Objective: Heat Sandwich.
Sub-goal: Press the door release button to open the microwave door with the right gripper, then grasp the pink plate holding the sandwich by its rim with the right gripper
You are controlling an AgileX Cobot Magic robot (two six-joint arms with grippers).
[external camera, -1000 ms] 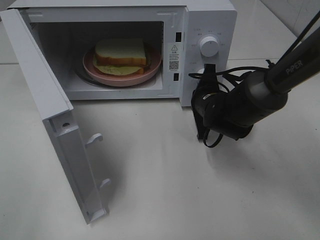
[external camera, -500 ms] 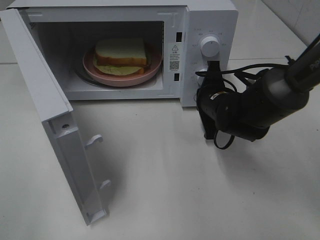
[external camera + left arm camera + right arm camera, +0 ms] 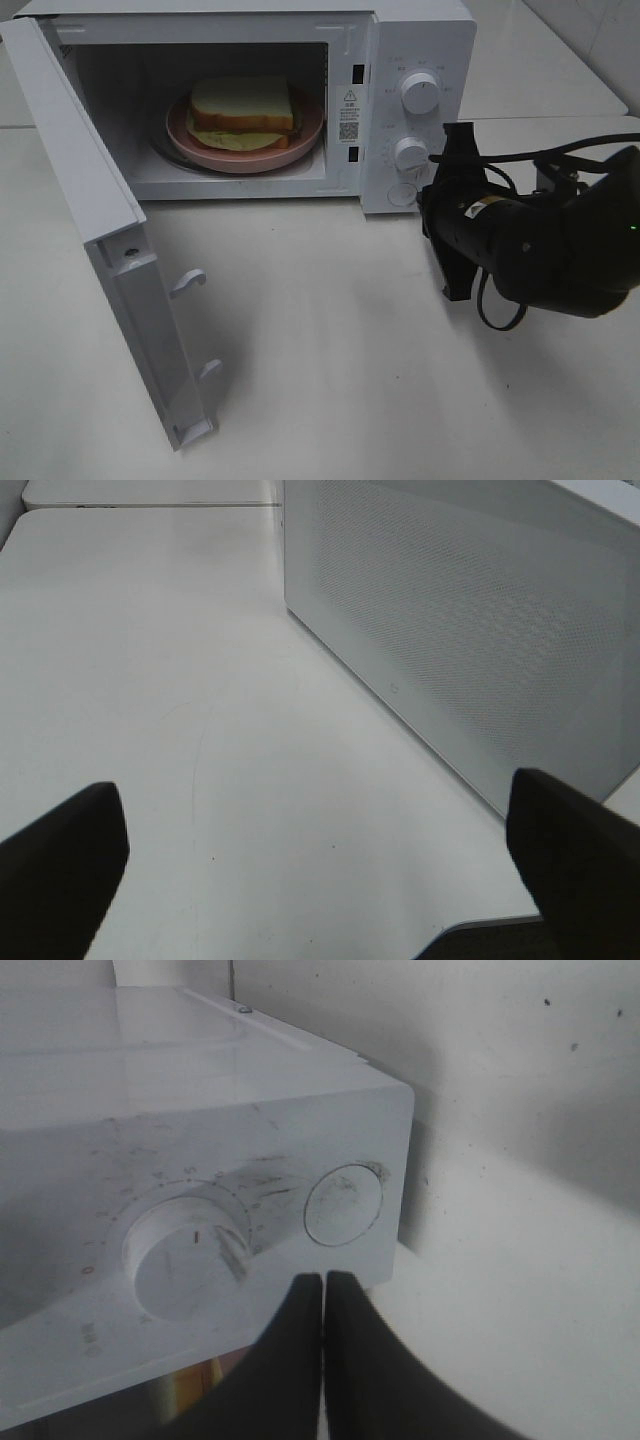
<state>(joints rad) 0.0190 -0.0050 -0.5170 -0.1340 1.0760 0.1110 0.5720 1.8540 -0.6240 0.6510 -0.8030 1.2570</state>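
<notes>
- My right arm's wrist housing (image 3: pixel 545 255) is bulky, rounded and glossy black.
- Thin black cables (image 3: pixel 480 157) run over it, and one curls underneath.
- It carries a small orange-yellow label (image 3: pixel 487 206) and a tiny green light (image 3: pixel 632 228).
- My right gripper (image 3: pixel 322 1305) has slim, tapering black fingers.
- My left gripper (image 3: pixel 312 800) has broad, matte black finger ends.

we log: warning-triangle label (image 3: pixel 348 97) on the microwave (image 3: pixel 420 40) front frame, its print too small for us to read | code square (image 3: pixel 347 130) beneath it | scale marks around the lower knob (image 3: pixel 190 1260), illegible | no readable words.
</notes>
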